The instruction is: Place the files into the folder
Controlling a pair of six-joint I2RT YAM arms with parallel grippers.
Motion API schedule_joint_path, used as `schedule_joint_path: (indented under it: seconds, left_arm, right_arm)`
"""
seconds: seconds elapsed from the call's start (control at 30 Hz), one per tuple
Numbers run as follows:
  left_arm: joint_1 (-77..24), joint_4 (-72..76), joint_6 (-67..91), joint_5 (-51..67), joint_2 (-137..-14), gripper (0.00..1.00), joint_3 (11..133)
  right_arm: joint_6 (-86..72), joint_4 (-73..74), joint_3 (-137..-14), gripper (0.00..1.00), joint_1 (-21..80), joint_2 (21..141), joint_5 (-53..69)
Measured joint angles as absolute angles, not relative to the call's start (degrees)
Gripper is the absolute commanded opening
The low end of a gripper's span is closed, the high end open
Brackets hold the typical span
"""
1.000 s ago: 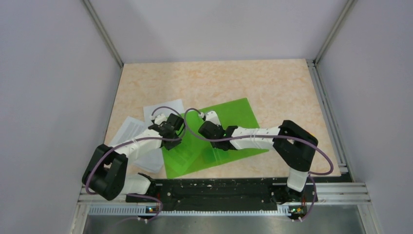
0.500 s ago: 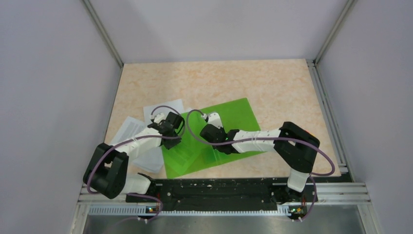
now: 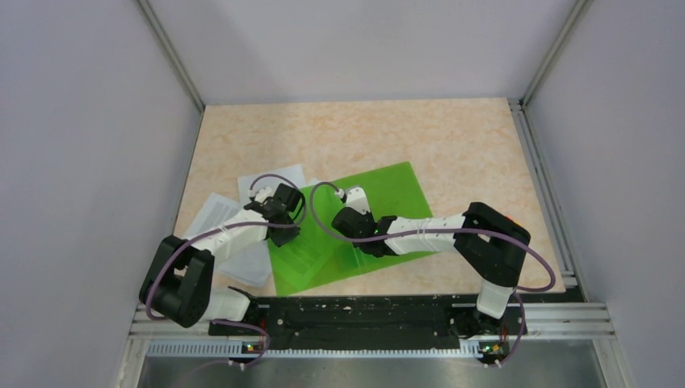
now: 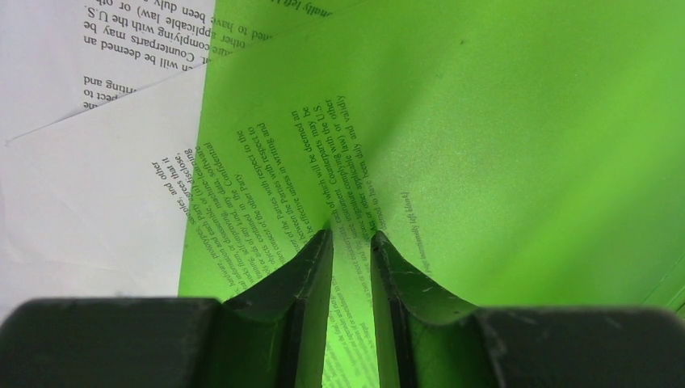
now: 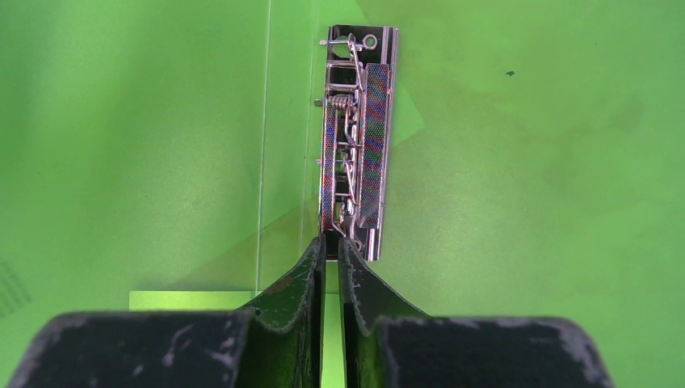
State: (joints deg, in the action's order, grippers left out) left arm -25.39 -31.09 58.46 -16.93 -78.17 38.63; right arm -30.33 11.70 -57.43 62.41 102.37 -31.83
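Note:
The green folder [image 3: 388, 194] lies open in the middle of the table. Several white printed files [image 3: 214, 214] lie to its left, and one sheet [image 4: 266, 178] shows through the folder's translucent cover [image 4: 525, 121]. My left gripper [image 3: 286, 235] [image 4: 351, 236] stands over that cover at the folder's left edge, its jaws a narrow gap apart with nothing between them. My right gripper [image 3: 349, 217] [image 5: 333, 240] is shut, its tips against the near end of the folder's metal clip [image 5: 355, 137] on the green inner face [image 5: 525, 162].
Grey walls with metal rails close in the marbled table [image 3: 363, 129] on three sides. The arms' base rail [image 3: 355, 311] runs along the near edge. The loose sheets [image 4: 81, 186] reach almost to the left wall.
The right arm has shifted slightly, its gripper edging a little toward the near side over the folder. The left gripper has hardly moved.

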Motion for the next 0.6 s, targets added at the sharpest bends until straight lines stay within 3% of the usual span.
schedule_joint_path:
  seconds: [0.6]
  left_arm:
    - [-25.10,-31.46,58.35,-16.69,-78.56,0.29,39.07]
  right_arm:
    - [-31.18,12.25,-57.01,0.09,62.37,101.38,-31.88]
